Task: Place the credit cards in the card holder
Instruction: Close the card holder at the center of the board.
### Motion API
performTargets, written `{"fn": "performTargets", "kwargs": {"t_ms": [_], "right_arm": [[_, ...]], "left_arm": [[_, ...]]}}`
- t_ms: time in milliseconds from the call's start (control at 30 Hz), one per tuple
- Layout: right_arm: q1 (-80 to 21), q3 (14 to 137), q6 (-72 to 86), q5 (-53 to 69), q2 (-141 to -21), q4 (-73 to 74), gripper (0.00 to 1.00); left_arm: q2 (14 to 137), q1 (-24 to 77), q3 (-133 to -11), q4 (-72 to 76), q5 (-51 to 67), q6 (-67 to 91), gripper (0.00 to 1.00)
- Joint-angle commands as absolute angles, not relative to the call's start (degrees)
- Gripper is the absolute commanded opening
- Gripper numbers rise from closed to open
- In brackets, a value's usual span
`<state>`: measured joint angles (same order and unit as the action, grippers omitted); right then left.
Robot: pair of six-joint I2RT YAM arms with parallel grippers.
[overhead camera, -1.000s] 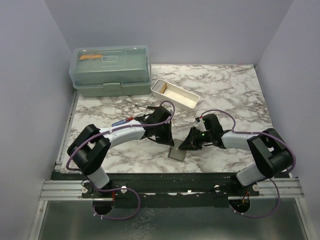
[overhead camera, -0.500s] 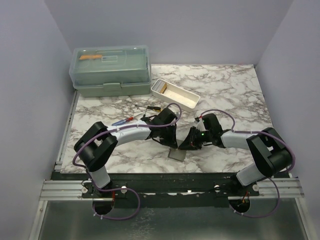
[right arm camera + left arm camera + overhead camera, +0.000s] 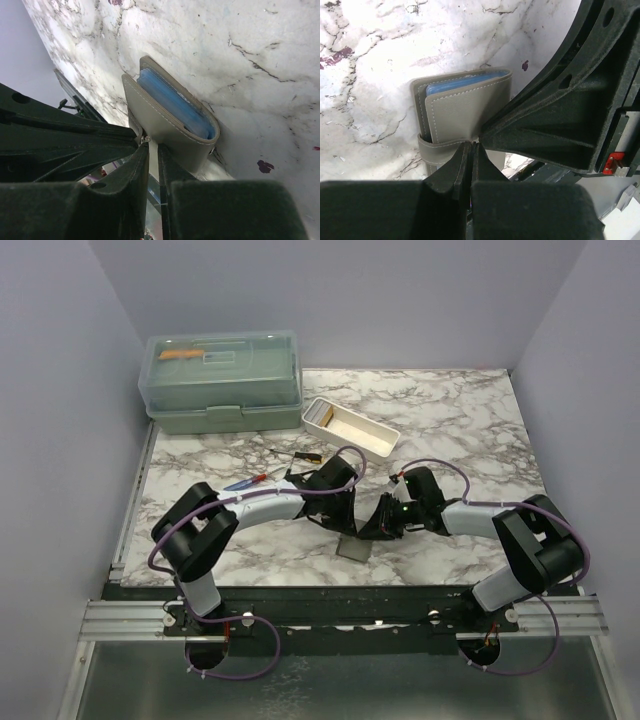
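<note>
Card holder (image 3: 353, 546) sits on the counter (image 3: 450, 420) close to the near edge, right between the two arms, so neither is meaningfully nearer. It is folded over, with a blue card (image 3: 465, 82) tucked inside. In the left wrist view the card's edge peeks out along the side of the holder farthest from the fingers.

Left gripper (image 3: 471, 146) comes at the holder from the strap side. Its fingers are squeezed down to a thin slit, and the strap runs in between the tips, so it looks like a pinch on the strap.

Right gripper (image 3: 152, 147) meets the holder from the opposite side. Its fingers are also drawn nearly together, with the tips against the middle of the cover beside the left gripper — no clear hold on anything.

The two sets of tips nearly touch each other over the middle of the cover. From the right wrist camera the holder's long axis runs away from the fingers, blue card uppermost.

White tray (image 3: 385, 445) sits well apart toward the back. Any further card would come from that way, and the flap would have to be open first — crowded tips are the risk.
</note>
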<state>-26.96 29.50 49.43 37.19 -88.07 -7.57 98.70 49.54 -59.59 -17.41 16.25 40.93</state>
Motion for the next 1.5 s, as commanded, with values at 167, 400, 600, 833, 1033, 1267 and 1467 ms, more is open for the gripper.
{"fn": "performTargets", "kwargs": {"t_ms": [167,400,600,833,1033,1267,1467], "right_arm": [[-28.12,28.68,47.67,30.54,-90.24,-4.62,0.15],[-28.08,28.56,47.86,30.5,-89.99,-4.65,0.15],[-28.12,28.39,47.99,30.5,-90.24,-4.79,0.14],[-28.11,28.47,47.82,30.72,-91.17,-5.1,0.14],[-28.12,28.62,48.09,31.13,-91.18,-5.55,0.13],[-28.08,29.01,48.18,29.66,-89.38,-4.31,0.13],[-28.12,29.65,47.3,29.11,-89.88,-3.87,0.11]], "left_arm": [[101.74,52.36,-60.19,-17.16,12.35,42.17,0.0],[102.54,53.05,-58.49,-19.08,9.61,42.01,0.0],[101.92,53.82,-54.35,-18.64,7.76,41.86,0.0],[99.81,54.4,-46.38,-12.18,6.32,43.58,0.0],[98.41,55.13,-41.61,-8.84,3.08,43.62,0.0],[96.77,56.32,-38.65,-7.5,1.37,44.86,0.0],[94.85,56.34,-38.77,-7.41,0.62,44.34,0.0]]}}
